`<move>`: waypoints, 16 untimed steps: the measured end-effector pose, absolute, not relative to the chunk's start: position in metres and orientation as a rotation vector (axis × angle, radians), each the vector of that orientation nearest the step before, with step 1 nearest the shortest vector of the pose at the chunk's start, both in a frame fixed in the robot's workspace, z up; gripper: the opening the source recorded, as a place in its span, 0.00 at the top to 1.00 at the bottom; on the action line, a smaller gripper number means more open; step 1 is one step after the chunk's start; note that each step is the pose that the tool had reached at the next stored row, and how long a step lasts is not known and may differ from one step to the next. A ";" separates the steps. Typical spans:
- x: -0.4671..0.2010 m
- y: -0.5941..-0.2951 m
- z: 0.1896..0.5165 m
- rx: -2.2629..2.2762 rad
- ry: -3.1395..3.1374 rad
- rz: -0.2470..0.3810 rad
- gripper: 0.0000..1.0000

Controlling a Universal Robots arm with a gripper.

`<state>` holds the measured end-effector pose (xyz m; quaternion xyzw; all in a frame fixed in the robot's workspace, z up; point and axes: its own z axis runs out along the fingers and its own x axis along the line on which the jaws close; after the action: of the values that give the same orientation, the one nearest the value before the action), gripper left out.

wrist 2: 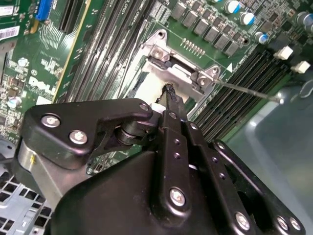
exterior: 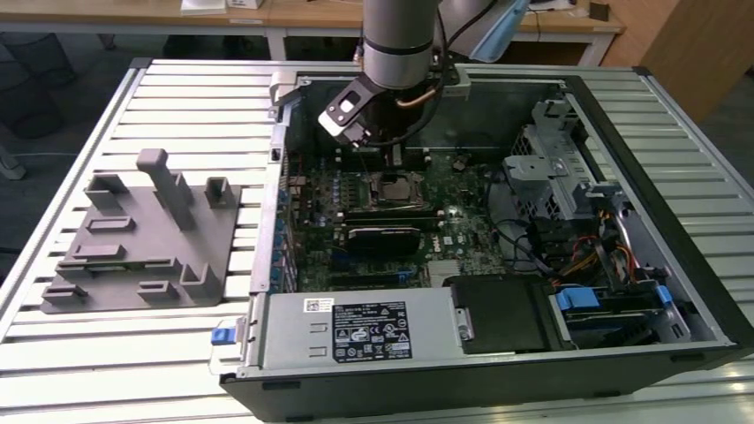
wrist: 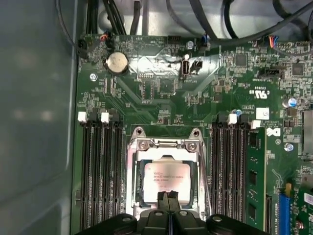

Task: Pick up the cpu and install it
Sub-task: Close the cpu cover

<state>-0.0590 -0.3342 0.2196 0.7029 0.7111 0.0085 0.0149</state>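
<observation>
Slatted metal table (exterior: 71,353) carries an open black desktop computer case (exterior: 471,389) lying on its side; a grey plastic fixture block with upright posts (exterior: 141,238) sits just beside it, toward the exterior view's left. The grey robot arm (exterior: 395,44) reaches down into the case over the green motherboard (wrist: 161,98). The black two-fingered pincer (wrist: 168,197) is closed, its fingertips pressed together with nothing held between them; the second wrist view shows the same, the tip (wrist 2: 170,94) poised over the socket area. The small flat square cpu with a shiny silver top (wrist: 166,180) lies flat in the motherboard socket, ringed by the silver metal socket frame (wrist: 134,161). In the exterior view the cpu (exterior: 395,187) sits near the middle of the board, just below the arm's end. The pincer tips overlap the cpu's nearer edge in the first wrist view; I cannot tell whether they touch it or hang just above. Long black memory slots (wrist: 100,171) flank the socket on both sides. A round silver coin battery (wrist: 117,62) sits farther up the board, well apart from the socket. A silver power supply box (exterior: 353,331) fills the case's near corner.
</observation>
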 end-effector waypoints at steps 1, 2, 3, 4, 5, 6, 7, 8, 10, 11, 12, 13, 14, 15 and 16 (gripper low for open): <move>-0.060 -0.334 0.219 2.187 2.213 0.026 0.89; -0.061 -0.334 0.218 2.187 2.213 0.026 0.89; -0.062 -0.334 0.217 2.187 2.213 0.026 0.89; -0.062 -0.334 0.216 2.187 2.213 0.026 0.89; -0.063 -0.334 0.215 2.187 2.213 0.026 0.89; -0.063 -0.334 0.214 2.187 2.213 0.026 0.89; -0.063 -0.334 0.212 2.187 2.213 0.026 0.89; -0.063 -0.334 0.211 2.187 2.213 0.026 0.89; -0.063 -0.334 0.209 2.187 2.213 0.026 0.89; -0.063 -0.334 0.208 2.187 2.213 0.027 0.89; -0.063 -0.334 0.207 2.187 2.213 0.026 0.89; -0.063 -0.334 0.206 2.187 2.213 0.026 0.89; -0.063 -0.334 0.204 2.187 2.213 0.026 0.89; -0.063 -0.334 0.203 2.187 2.213 0.026 0.89; -0.063 -0.334 0.202 2.187 2.213 0.026 0.89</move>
<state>-0.0633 -0.3340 0.2021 0.7029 0.7111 0.0085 0.0149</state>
